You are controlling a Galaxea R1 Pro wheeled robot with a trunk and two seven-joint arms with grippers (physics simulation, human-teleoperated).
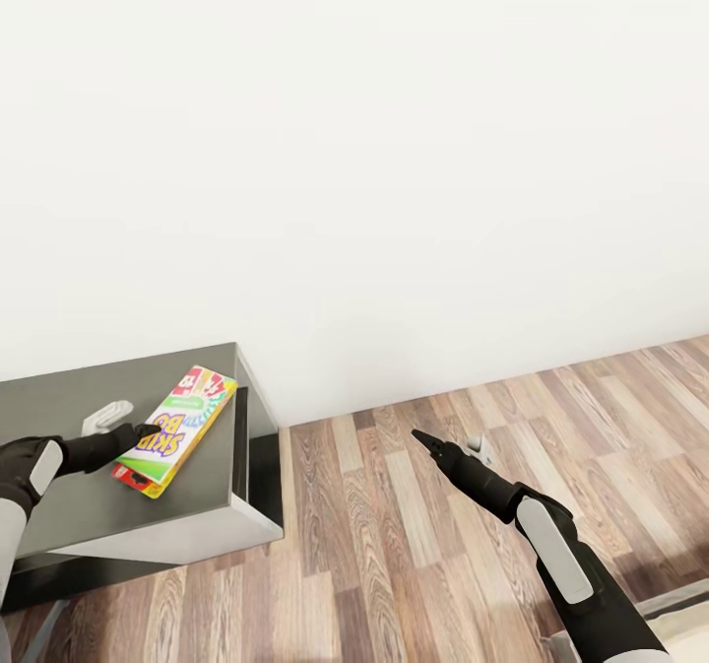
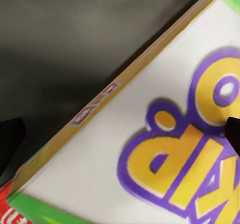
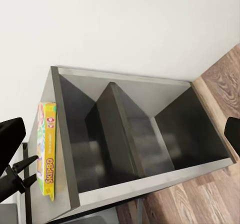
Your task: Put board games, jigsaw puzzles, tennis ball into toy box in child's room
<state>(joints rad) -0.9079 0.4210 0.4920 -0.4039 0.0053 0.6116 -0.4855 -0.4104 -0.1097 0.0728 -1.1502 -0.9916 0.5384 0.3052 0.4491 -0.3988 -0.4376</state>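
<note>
Grey-topped cabinet [image 1: 59, 505] was seen lower left; board game [image 1: 179, 429] pinched by left fingers [image 1: 138, 433]. Right fingers [image 1: 425, 439] pressed together over floor [image 1: 394, 545].

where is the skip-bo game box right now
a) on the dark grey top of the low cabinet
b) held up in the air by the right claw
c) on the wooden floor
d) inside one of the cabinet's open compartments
a: in the head view the board game lies flat on the low cabinet, near its edge, with the left claw at the box, while the right claw hangs empty over the floor.
</note>
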